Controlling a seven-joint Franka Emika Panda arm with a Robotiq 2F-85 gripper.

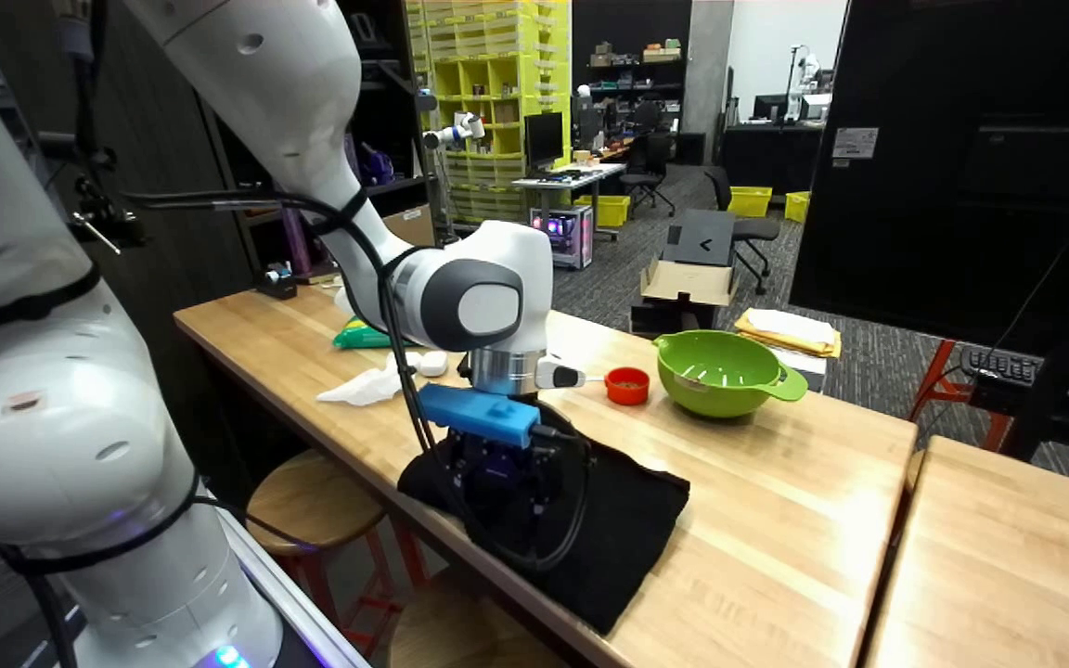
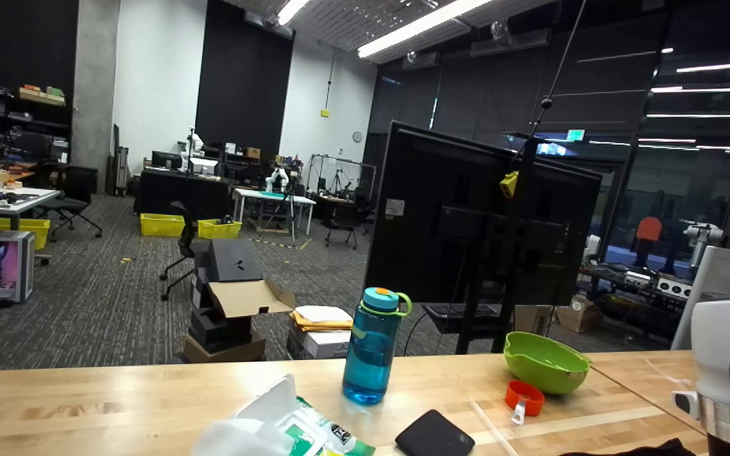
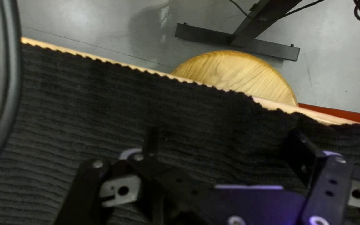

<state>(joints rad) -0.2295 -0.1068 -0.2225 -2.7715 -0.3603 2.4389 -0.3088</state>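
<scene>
A ribbed black cloth [image 1: 627,520] lies on the pale wooden table [image 1: 794,529], along its edge. Low over that part of the table is the gripper [image 3: 225,137], its fingers spread wide; whether they touch the cloth I cannot tell. The table also bears a green bowl [image 1: 711,399], a red cup [image 1: 627,393] just beside it, and a blue bottle [image 2: 371,354]. A round stool [image 3: 236,75] stands by the table's edge; beyond the table are grey carpet [image 2: 118,304], yellow shelves [image 1: 528,74] and a black screen [image 2: 428,190].
</scene>
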